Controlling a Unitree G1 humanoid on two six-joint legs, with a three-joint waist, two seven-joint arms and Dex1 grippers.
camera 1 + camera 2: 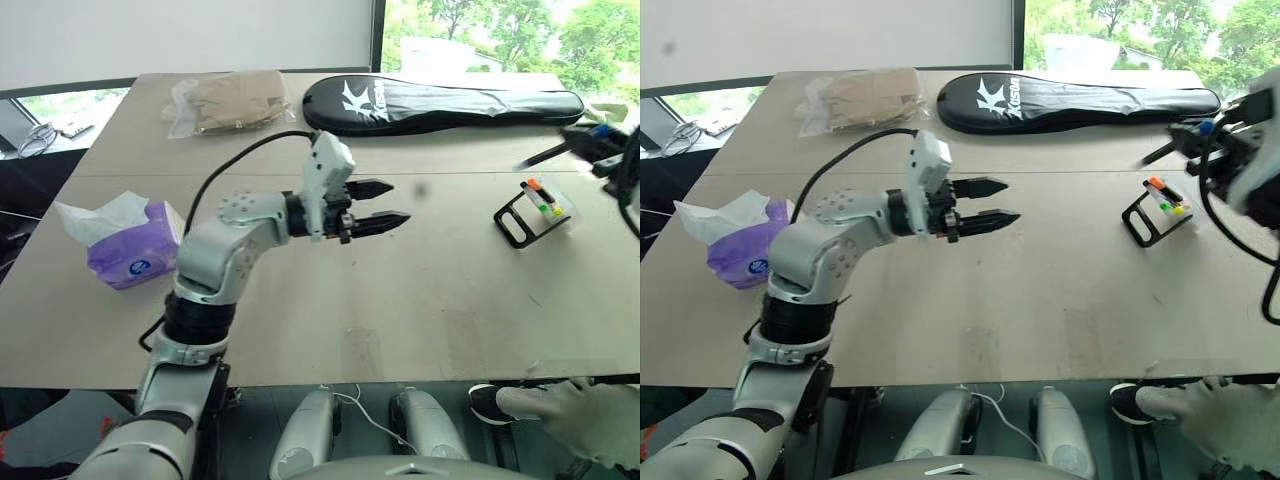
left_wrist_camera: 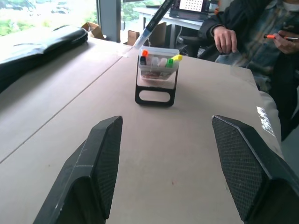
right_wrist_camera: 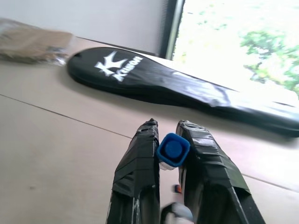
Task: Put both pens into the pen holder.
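Note:
The pen holder, a small clear box on a black frame, stands on the table at the right. An orange tip over a dark part sticks up from one corner of it beside yellow-green bits; it looks like the orange pen. My right gripper hovers above and behind the holder, shut on the black pen near its blue end. The pen's white tip slants down toward the holder. My left gripper is over the table's middle, level, aimed at the holder, open with nothing between its fingers.
A purple tissue box sits at the left. A black racket bag and a plastic bag of brown material lie along the far edge. A person sits beyond the table's right end, holding an orange-tipped item.

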